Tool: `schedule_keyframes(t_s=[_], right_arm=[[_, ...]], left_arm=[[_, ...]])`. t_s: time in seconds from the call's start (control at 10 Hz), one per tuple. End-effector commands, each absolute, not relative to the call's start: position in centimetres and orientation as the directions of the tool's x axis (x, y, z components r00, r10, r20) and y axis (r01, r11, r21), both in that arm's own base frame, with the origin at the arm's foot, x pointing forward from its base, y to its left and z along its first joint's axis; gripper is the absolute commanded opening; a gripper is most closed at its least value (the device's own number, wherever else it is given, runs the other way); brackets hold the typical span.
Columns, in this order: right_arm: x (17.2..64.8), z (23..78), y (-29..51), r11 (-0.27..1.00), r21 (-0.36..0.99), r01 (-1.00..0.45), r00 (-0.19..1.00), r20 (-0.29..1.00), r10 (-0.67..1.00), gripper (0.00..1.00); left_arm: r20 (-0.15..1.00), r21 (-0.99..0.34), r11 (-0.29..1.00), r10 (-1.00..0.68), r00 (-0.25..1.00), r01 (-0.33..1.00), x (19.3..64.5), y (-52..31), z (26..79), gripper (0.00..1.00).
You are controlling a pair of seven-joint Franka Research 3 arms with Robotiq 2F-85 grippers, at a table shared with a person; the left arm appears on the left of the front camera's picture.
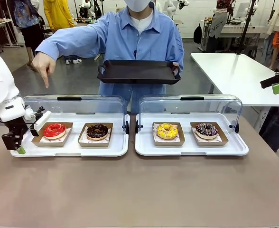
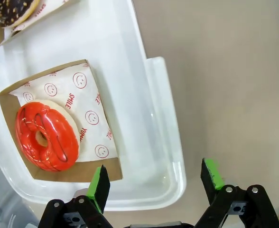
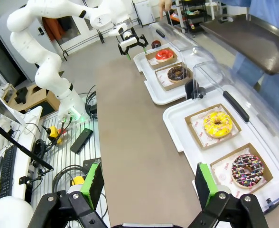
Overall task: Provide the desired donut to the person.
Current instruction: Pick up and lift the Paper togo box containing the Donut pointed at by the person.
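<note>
Person (image 1: 139, 38) stands at far side of table (image 1: 139, 190), one hand (image 1: 43, 64) pointing index finger down over the left end, above the red donut (image 1: 54, 129). Other hand holds a black tray (image 1: 138, 71) level at chest height, nothing on it.

Two white display trays sit side by side, clear lids (image 1: 75, 102) swung up at the far side. Left tray (image 1: 73, 148): red donut on the left and chocolate donut (image 1: 97, 131) on the right, each in a brown cardboard holder. Right tray (image 1: 191, 149): yellow donut (image 1: 167, 130) on the left, dark sprinkled donut (image 1: 206, 129) on the right.

Left gripper (image 2: 154, 171) is at the near-left corner of the left tray, pointing down, jaws spread wide, nothing gripped. One finger is over the tray by the corner of the red donut's holder, the other over bare table. Contact with the tray: cannot tell.

Right gripper (image 3: 148, 171) is up high off the table's right end, jaws wide apart, empty, well apart from all donuts.
</note>
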State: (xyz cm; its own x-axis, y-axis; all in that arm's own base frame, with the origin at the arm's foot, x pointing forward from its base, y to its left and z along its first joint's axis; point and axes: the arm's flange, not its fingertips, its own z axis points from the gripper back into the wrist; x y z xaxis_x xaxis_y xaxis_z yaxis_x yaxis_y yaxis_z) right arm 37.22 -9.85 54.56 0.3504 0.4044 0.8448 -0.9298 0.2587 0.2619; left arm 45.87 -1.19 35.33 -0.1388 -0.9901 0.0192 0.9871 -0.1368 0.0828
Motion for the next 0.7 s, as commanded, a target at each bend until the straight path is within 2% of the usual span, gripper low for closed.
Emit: schedule_keyframes(t_s=[0.0, 0.6], right_arm=[[37.3, 54.6, -9.8, 0.25, 0.26, -0.933, 0.344, 0.851, 0.398, 1.0], [37.3, 54.6, -9.8, 0.25, 0.26, -0.933, 0.344, 0.851, 0.398, 1.0]], left_arm=[[-0.023, 0.121, -0.122, -0.992, -0.12, 0.985, 46.7, -1.5, 34.3, 1.0], [-0.02, 0.147, -0.09, -0.996, -0.088, 0.985, 48.4, -1.1, 33.3, 1.0]])
